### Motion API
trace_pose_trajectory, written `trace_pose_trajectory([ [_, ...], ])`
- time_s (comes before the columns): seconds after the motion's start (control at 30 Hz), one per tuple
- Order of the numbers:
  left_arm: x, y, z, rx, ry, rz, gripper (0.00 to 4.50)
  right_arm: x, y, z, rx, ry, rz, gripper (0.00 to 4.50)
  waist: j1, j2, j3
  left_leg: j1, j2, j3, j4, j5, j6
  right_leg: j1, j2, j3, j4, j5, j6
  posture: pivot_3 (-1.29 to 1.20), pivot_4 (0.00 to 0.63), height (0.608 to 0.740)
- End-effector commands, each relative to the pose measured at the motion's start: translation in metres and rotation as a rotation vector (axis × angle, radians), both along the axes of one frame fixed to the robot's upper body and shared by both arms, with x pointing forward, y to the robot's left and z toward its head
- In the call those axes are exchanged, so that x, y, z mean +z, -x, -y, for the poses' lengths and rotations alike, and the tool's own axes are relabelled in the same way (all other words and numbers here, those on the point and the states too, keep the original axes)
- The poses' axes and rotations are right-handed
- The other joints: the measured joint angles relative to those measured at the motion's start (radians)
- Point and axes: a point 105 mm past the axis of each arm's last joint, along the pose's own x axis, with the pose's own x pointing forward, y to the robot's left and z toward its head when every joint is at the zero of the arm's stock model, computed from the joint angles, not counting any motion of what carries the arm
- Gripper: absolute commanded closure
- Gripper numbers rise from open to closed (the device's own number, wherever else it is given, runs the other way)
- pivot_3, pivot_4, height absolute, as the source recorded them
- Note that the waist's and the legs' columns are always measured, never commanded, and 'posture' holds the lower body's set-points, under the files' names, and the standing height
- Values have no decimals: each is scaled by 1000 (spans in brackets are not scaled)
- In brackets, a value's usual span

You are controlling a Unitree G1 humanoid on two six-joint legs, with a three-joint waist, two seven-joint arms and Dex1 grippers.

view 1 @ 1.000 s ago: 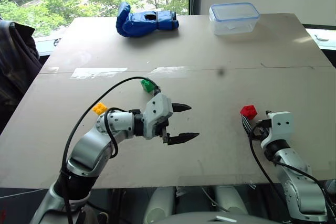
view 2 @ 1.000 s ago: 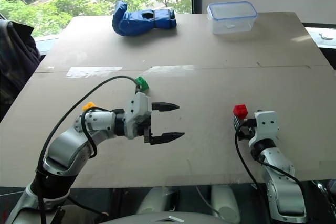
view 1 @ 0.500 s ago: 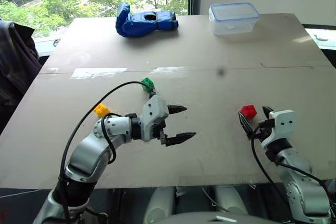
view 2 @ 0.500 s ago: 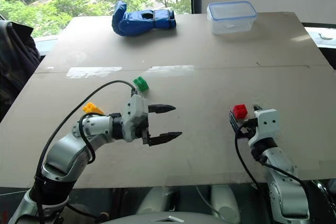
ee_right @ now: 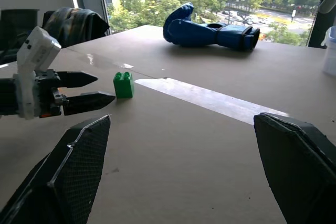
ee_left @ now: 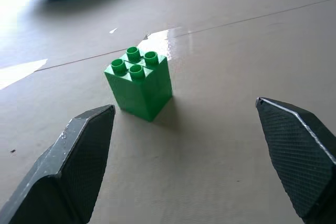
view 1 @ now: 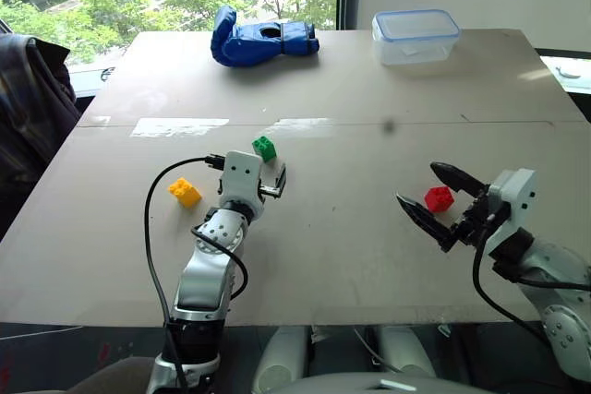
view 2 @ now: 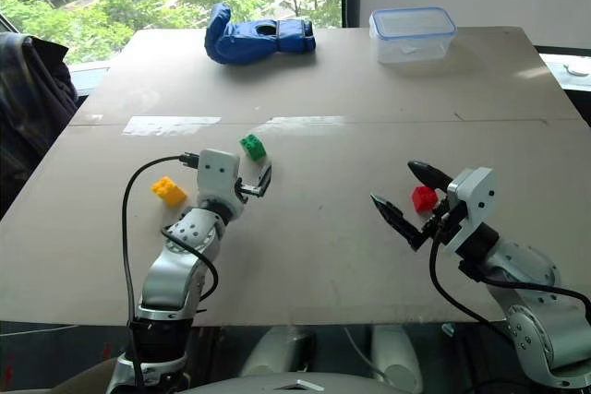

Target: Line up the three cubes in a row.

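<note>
In the left eye view the green cube [view 1: 264, 148] stands near the middle of the desk [view 1: 369, 256], and everything else places well from it: the yellow cube [view 1: 185, 192] lies nearer the robot and to its left, well apart from it, while the red cube [view 1: 439, 198] sits far off to its right, about as near the robot as the yellow one. The left gripper [view 1: 273, 184] is just on the robot's side of the green cube, pointing at it without touching, its jaws apart and empty. The right gripper [view 1: 438, 200] has its jaws spread wide, and the red cube appears between the two black fingers, with no contact to be made out. Beyond the green cube, at the far edge of the desk, a blue glove [view 1: 263, 39] lies slightly to the left and a clear lidded box [view 1: 415, 36] to the right. The left wrist view looks straight at the green cube [ee_left: 139, 82], upright with its four studs on top, standing beyond the two fingertips [ee_left: 86, 145] and closer to one of them; a dark blue shape fills the far corner behind it. The right wrist view shows the green cube [ee_right: 124, 84] across the desk with the left gripper [ee_right: 86, 88] just beside it, jaws parted, and the blue glove [ee_right: 210, 29] farther behind the cube.
</note>
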Motion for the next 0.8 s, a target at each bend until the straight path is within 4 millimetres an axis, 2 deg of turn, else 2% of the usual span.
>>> trace_pose_trajectory([
  [0.03,7,-7,2,58,-27,48,60,2,9,-11,61,32,31,22,-2,-1,-1,0,0,0,0,0,0,0,0,0,0,0,0,0,150,740],
  [0.2,0,-22,2,159,-2,17,60,0,11,-19,90,39,43,22,-5,-2,-1,0,0,0,0,1,-1,0,0,0,0,0,0,0,150,740],
  [0.53,-9,-47,13,245,18,-19,60,3,10,-25,83,33,62,22,-2,-4,-1,0,-1,0,0,2,-4,0,0,0,0,0,0,0,150,740],
  [0.6,-10,-50,16,251,24,-20,60,3,10,-25,80,32,65,22,0,-4,-1,0,-1,0,0,2,-4,0,-1,0,0,0,0,0,150,740],
  [0.77,-14,-52,9,336,34,-40,60,2,9,-27,71,30,66,22,-1,-4,-1,0,-1,0,0,2,-4,0,-1,0,-1,0,0,0,150,740],
  [0.8,-14,-53,10,339,52,-42,322,2,9,-27,70,30,67,5,-1,-4,-1,0,-1,0,0,2,-4,0,-1,0,0,0,0,0,150,740],
])
